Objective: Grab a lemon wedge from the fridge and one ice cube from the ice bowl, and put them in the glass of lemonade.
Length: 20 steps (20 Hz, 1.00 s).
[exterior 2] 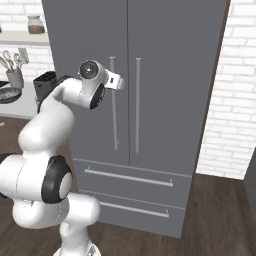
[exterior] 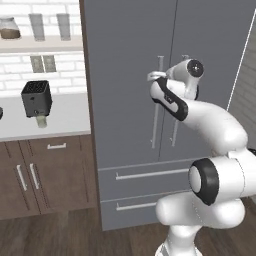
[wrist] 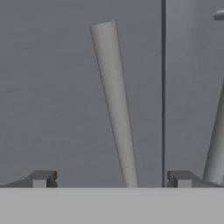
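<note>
Fridge (exterior: 130, 100) doors are closed and I read no brand or label on them. My gripper (wrist: 112, 179) is spread wide, its fingertips (wrist: 41, 178) straddling the left door's bar handle (wrist: 114, 105) without touching.

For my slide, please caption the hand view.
Open gripper faces the closed fridge, its left door handle between the fingertips.

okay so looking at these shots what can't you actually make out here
- Lemon wedge: behind the shut fridge doors, all views.
- Ice bowl: cut by the right base view's left edge; any cubes too small to tell.
- Glass of lemonade: tiny below the toaster, left base view.
- Gripper: fingertips barely rise, hand view.
</note>
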Motion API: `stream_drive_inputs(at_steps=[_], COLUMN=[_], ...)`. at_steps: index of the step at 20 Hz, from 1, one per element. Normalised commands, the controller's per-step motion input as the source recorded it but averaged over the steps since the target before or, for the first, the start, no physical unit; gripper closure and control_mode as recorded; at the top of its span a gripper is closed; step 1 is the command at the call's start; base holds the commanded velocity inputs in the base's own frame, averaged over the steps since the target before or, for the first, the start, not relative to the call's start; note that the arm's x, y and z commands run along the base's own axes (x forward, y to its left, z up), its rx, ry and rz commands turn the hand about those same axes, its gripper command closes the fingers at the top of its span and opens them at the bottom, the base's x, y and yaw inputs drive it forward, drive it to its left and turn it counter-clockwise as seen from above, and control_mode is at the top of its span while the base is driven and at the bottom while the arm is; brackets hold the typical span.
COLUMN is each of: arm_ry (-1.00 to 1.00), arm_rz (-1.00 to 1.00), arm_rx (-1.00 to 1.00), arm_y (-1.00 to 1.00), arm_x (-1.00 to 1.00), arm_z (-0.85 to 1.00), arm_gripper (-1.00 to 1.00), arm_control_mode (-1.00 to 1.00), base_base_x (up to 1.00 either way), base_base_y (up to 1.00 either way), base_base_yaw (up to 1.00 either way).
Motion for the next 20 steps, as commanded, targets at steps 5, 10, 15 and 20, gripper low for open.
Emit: stream_drive_inputs(at_steps=[5, 10, 15, 20], arm_ry=[0.0, 0.0, 0.0, 0.0], arm_rz=[0.0, 0.0, 0.0, 0.0], arm_rx=[0.0, -0.01, 0.0, 0.0], arm_y=[-0.09, -0.04, -0.1, 0.0], arm_x=[0.53, 0.29, 0.24, 0.25], arm_z=[-0.22, -0.33, -0.46, -0.33], arm_gripper=[-1.0, -1.0, -1.0, -1.0], arm_control_mode=[-1.0, -1.0, -1.0, -1.0], base_base_x=[0.0, 0.0, 0.0, 0.0], base_base_y=[0.0, 0.0, 0.0, 0.0], base_base_yaw=[0.0, 0.0, 0.0, 0.0])
